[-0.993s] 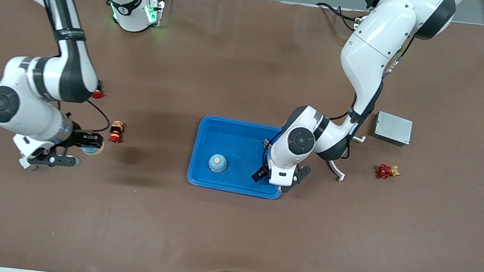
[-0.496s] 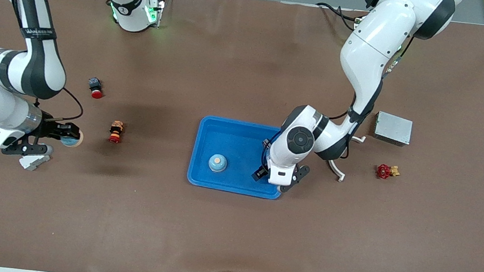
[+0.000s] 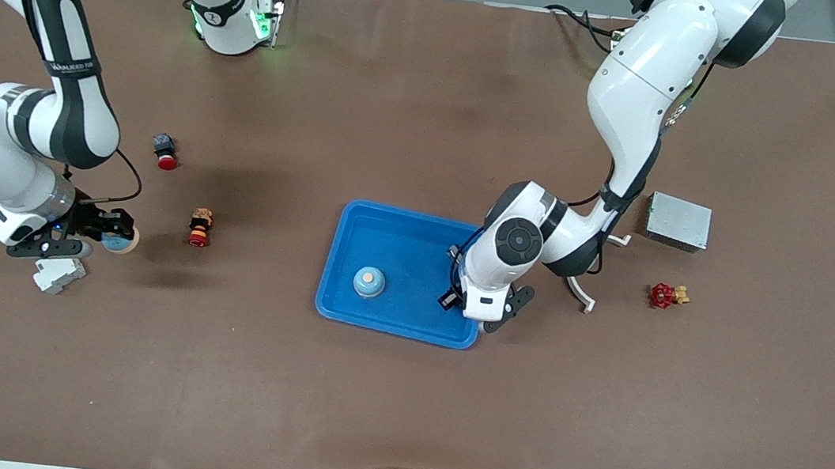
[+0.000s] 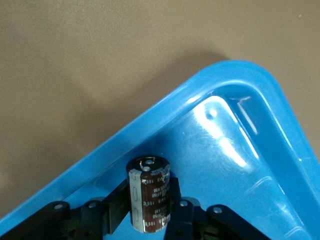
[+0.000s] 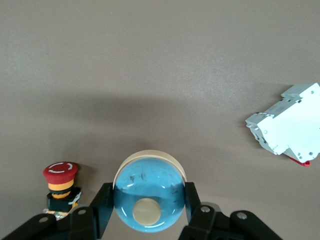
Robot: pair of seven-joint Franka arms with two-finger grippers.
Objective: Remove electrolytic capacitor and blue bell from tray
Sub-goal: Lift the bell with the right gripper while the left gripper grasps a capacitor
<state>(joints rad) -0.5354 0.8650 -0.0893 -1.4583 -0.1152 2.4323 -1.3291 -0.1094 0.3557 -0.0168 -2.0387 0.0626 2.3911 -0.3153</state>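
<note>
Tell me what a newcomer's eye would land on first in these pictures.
The bright blue tray in the middle of the brown table stands out first, with a blue bell sitting in it. The left gripper hangs over the tray's end, shut on a dark capacitor. Toward the right arm's end of the table, the right gripper is shut on a second blue bell, near a white breaker block.

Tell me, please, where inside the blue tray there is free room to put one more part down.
The blue tray has bare floor between the bell already in it and its rim toward the robots' bases. It is crowded at the rim toward the left arm's end, where the left end effector holds the capacitor.
</note>
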